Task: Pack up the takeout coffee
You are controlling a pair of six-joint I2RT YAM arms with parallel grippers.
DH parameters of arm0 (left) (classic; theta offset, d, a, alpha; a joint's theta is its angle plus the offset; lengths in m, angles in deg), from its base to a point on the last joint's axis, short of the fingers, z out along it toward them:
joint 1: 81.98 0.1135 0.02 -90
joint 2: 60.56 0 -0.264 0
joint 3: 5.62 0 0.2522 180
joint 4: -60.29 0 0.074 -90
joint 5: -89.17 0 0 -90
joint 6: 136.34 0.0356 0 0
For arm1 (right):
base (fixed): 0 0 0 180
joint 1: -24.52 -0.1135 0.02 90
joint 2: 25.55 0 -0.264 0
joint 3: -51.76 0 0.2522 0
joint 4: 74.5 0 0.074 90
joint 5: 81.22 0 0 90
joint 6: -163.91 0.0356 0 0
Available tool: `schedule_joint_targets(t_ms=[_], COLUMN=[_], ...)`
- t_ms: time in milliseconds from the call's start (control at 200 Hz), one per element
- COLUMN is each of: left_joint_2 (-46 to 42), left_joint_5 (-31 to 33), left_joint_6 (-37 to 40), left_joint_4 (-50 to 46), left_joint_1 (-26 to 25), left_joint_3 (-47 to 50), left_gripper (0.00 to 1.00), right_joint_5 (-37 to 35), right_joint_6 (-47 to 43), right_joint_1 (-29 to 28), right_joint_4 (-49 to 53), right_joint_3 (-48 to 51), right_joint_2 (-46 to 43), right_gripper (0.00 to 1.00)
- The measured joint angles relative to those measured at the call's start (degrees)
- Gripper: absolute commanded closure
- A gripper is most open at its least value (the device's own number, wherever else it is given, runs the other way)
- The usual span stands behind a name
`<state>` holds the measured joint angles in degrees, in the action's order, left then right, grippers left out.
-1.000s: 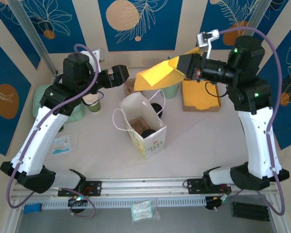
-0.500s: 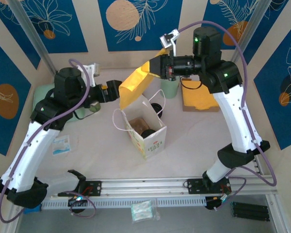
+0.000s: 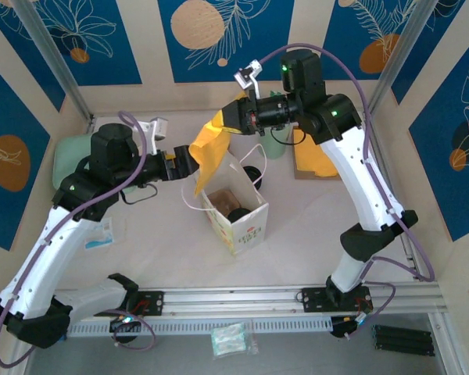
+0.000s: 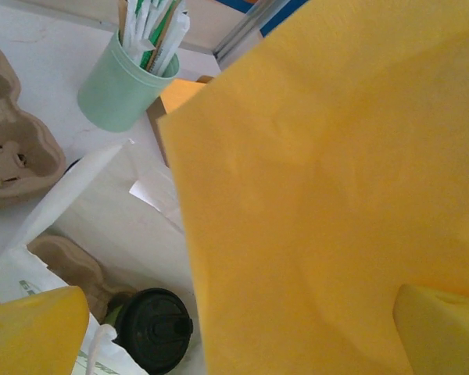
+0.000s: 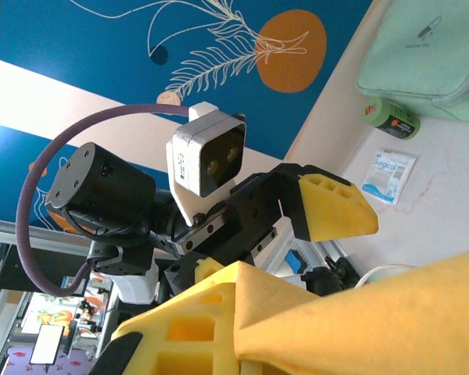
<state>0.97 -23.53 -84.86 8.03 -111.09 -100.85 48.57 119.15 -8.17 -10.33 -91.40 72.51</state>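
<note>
The takeout coffee (image 3: 238, 213), a cup with a black lid, stands inside the open white paper bag (image 3: 246, 226) beside a brown cardboard carrier (image 3: 225, 196). The lid (image 4: 152, 328) shows again in the left wrist view, down in the bag. My right gripper (image 3: 233, 117) is shut on a yellow napkin (image 3: 207, 144), which hangs over the bag's far left corner. My left gripper (image 3: 184, 162) stands open just left of the napkin. In the left wrist view the napkin (image 4: 320, 195) hangs close in front of the open fingers (image 4: 31, 332). In the right wrist view the left gripper (image 5: 273, 238) faces the napkin (image 5: 375, 320).
A mint cup of straws (image 3: 275, 144) and a box of yellow napkins (image 3: 320, 160) stand behind the bag. A second black lid (image 3: 252, 173) sits by the bag's far side. A mint container (image 3: 66, 160) and a sachet (image 3: 98, 234) lie at the left.
The right arm has swung left, carrying the napkin from the back right to above the bag. The left gripper has moved down and back toward its base to meet it, still open.
</note>
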Motion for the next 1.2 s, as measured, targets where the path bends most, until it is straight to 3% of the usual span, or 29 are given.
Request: schedule_joint_targets(t_ms=[590,1200], left_joint_2=[0.22,3.85], left_joint_5=[-1.57,-1.03], left_joint_6=[-0.66,-0.63], left_joint_4=[1.68,3.39], left_joint_1=[-2.62,-10.62], left_joint_3=[1.4,1.73], left_gripper=[0.01,0.0], right_joint_5=[0.35,1.84], right_joint_6=[-1.64,-7.54], right_joint_1=[-0.2,4.92], right_joint_4=[0.28,3.04], right_joint_3=[8.46,11.89], right_joint_2=[-0.02,-1.05], right_gripper=[1.0,1.0])
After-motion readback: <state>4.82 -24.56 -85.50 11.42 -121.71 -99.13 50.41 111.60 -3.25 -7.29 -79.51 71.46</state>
